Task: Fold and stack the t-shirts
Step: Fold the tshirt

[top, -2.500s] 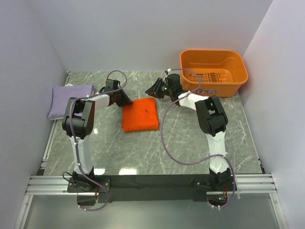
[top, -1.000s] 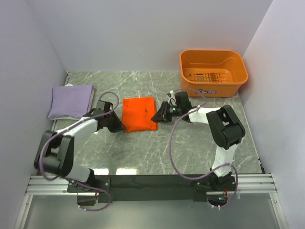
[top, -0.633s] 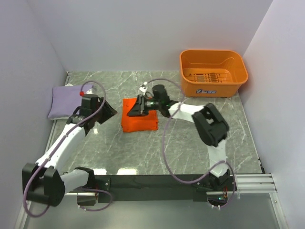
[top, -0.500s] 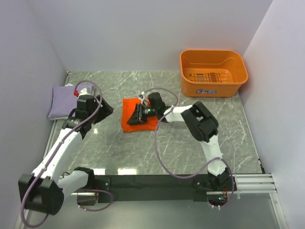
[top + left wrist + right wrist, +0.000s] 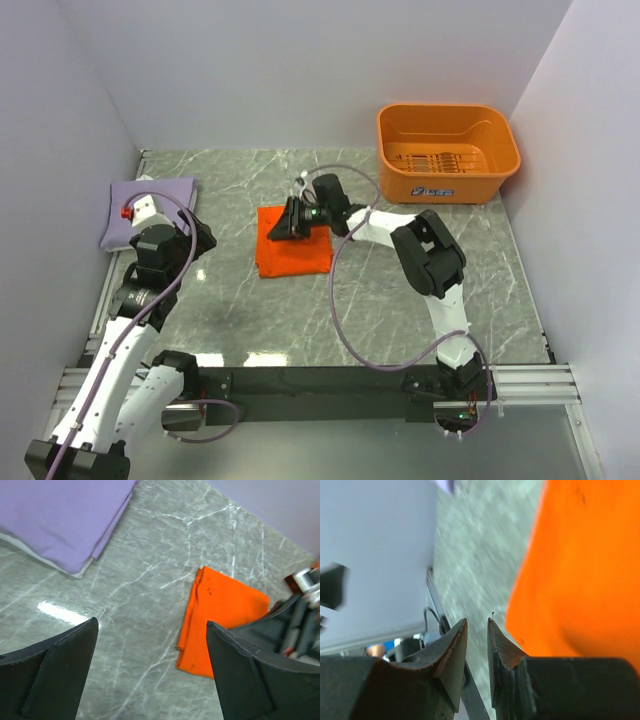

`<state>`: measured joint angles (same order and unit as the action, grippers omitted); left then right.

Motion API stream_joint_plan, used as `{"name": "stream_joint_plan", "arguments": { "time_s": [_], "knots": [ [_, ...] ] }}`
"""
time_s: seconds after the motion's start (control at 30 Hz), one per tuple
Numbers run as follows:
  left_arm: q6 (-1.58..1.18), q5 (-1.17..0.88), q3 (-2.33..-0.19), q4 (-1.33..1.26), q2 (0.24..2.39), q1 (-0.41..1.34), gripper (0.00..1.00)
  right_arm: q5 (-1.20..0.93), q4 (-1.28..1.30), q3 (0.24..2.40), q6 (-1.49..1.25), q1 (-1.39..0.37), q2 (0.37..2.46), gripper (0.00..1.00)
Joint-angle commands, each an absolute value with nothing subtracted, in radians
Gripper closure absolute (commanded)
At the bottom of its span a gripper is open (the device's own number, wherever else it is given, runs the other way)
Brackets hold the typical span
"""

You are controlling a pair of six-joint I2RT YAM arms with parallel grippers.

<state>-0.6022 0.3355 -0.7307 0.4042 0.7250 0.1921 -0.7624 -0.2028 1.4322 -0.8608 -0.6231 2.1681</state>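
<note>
At the centre of the counter (image 5: 400, 290) lies the orange t-shirt (image 5: 295, 248), folded into a compact rectangle. The lavender t-shirt (image 5: 170, 192), also folded, lies well apart from it toward 9 o'clock, beside the left wall. The orange basket (image 5: 480, 185) stands at 2 o'clock and plays no part.

Right tool (image 5: 290, 222): positioned over the 12 o'clock edge of the orange t-shirt. Its fingers are drawn almost together, with a narrow slit between them and no cloth in the slit.

Left tool (image 5: 152, 630): raised above the counter near the lavender t-shirt, fingers spread wide, holding nothing.

Step in hand, as judged: folding appears complete; stacking is not yet done.

Next move:
1. Part the right tool's fingers.
2. Take the orange t-shirt by one edge, through all layers.
3. Carry it toward 9 o'clock and set it onto the lavender t-shirt.

A shallow grip may let the fold open.
</note>
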Motion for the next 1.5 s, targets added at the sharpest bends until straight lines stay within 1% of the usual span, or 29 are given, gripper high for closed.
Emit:
{"name": "stream_joint_plan", "arguments": {
  "time_s": [0.0, 0.17, 0.27, 0.5, 0.63, 0.83, 0.97, 1.03, 1.33, 1.37, 1.4, 1.47],
  "knots": [
    [-0.551, 0.368, -0.716, 0.353, 0.703, 0.189, 0.05, -0.722, -0.196, 1.505, -0.857, -0.594, 2.183, 0.70],
    [-0.554, 0.365, -0.721, 0.365, 0.730, 0.189, 0.04, -0.700, -0.241, 1.494, -0.919, -0.566, 2.299, 0.70],
    [-0.554, 0.357, -0.726, 0.370, 0.752, 0.189, 0.04, -0.706, -0.236, 1.496, -0.914, -0.554, 2.322, 0.70],
    [-0.554, 0.333, -0.726, 0.368, 0.770, 0.187, 0.04, -0.735, -0.216, 1.534, -0.891, -0.525, 2.260, 0.70],
    [-0.554, 0.331, -0.726, 0.368, 0.782, 0.186, 0.04, -0.724, -0.212, 1.620, -0.897, -0.502, 2.247, 0.70],
    [-0.554, 0.318, -0.729, 0.371, 0.801, 0.184, 0.04, -0.690, -0.216, 1.755, -0.936, -0.482, 2.359, 0.69],
    [-0.551, 0.313, -0.729, 0.367, 0.810, 0.183, 0.04, -0.657, -0.196, 1.808, -0.954, -0.482, 2.445, 0.69],
    [-0.551, 0.308, -0.729, 0.367, 0.816, 0.181, 0.04, -0.647, -0.181, 1.813, -0.954, -0.479, 2.456, 0.69],
    [-0.549, 0.276, -0.732, 0.362, 0.827, 0.172, 0.04, -0.600, -0.126, 1.770, -0.891, -0.479, 2.405, 0.69],
    [-0.551, 0.276, -0.729, 0.364, 0.824, 0.170, 0.04, -0.586, -0.100, 1.767, -0.843, -0.482, 2.341, 0.68],
    [-0.551, 0.276, -0.729, 0.364, 0.824, 0.170, 0.04, -0.586, -0.092, 1.767, -0.842, -0.482, 2.341, 0.68],
    [-0.554, 0.275, -0.727, 0.362, 0.824, 0.169, 0.04, -0.559, -0.066, 1.752, -0.769, -0.489, 2.269, 0.63]
  ]
}}
